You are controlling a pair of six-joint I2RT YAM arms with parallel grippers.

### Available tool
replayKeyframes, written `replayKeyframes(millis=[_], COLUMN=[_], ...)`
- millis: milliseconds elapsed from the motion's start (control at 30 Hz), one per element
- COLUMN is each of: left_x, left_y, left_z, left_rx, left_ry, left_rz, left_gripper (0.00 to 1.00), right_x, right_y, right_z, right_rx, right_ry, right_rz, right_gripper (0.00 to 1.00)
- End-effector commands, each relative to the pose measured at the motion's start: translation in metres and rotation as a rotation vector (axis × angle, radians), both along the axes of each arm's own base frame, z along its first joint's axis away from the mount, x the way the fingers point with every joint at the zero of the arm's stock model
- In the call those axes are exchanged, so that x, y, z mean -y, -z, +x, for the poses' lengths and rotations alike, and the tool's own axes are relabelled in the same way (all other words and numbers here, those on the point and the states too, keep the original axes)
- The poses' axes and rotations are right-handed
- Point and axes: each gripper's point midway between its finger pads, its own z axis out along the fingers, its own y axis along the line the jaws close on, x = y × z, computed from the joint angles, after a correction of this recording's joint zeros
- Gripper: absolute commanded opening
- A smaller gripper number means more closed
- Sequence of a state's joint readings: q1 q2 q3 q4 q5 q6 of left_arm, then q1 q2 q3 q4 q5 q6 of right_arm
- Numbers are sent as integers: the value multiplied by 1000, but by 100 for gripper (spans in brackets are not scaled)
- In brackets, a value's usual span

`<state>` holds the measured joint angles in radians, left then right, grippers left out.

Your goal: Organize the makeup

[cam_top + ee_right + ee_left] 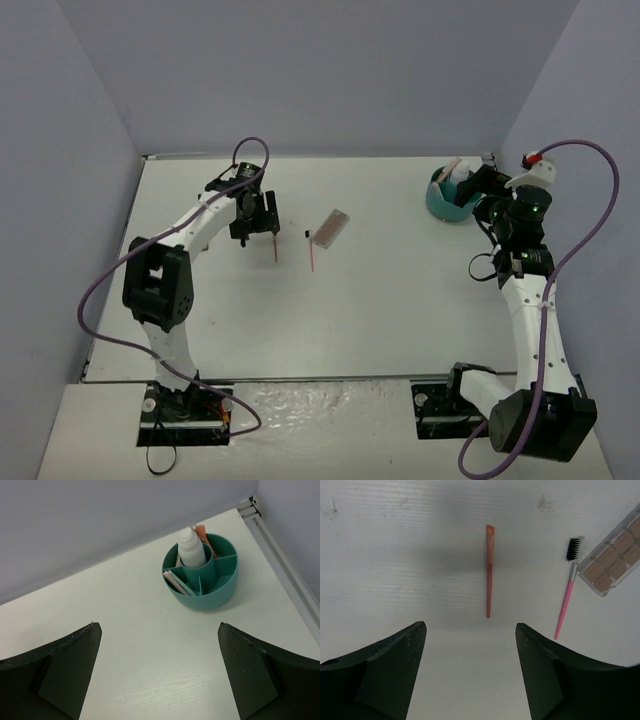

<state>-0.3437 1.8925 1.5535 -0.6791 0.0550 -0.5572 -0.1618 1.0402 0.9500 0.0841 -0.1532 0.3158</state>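
A thin red-orange stick [489,570] [275,248] lies on the white table just ahead of my left gripper [470,626] [256,230], which is open with nothing between its fingers. To the stick's right lie a pink brush with black bristles [568,587] [311,250] and a flat brown-pink palette [615,555] [330,227]. My right gripper [158,625] [474,186] is open and empty, hovering beside the teal tub [215,592] [447,200]. The tub holds a white bottle [191,547], an orange stick [202,532] and pale pink flat pieces [175,578].
Grey walls enclose the table on three sides. A metal rail [280,560] runs along the right edge near the tub. The tub stands in the far right corner.
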Motion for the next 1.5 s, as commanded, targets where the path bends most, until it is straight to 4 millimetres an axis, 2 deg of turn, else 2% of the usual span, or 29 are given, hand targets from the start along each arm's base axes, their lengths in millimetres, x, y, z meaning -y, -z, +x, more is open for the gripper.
replayKeyframes(millis=[0,133,267,400,733,867,967,1033,1133,1267,1300,1400,1467], left_x=[14,22,29,27,19,19,19,16,14,23,31,54,77], left_y=[-11,10,19,37,55,67,77,77,71,41,18,-18,-59], left_z=[17,22,29,27,18,11,4,2,0,3,4,6,4], left_rx=[34,-2,-4,-60,-103,-122,-146,-149,-132,-19,53,237,397], left_ry=[-30,-23,-19,-28,-55,-60,-62,-65,-65,-23,7,114,192], left_rz=[4,78,113,147,178,171,168,171,173,119,82,17,-52], left_gripper=[62,56,47,42,33,21,4,0,0,0,0,0,0], right_x=[-11,-18,-19,-20,-22,-25,-26,-28,-35,-62,-69,-98,-121], right_y=[-32,-30,-30,-28,-26,-27,-27,-29,-32,-40,-43,-45,-46], right_z=[-4,-6,-10,-11,-13,-13,-13,-13,-12,-13,-14,-16,-20], right_rx=[109,109,110,107,104,104,105,109,117,141,150,163,165], right_ry=[-13,-28,-23,-16,-13,-21,-24,-38,-73,-220,-265,-419,-526], right_rz=[-26,-45,-74,-86,-106,-107,-110,-110,-115,-107,-103,-67,-29], right_gripper=[100,100,100,100,100,100,100,100,100,100,100,100,99])
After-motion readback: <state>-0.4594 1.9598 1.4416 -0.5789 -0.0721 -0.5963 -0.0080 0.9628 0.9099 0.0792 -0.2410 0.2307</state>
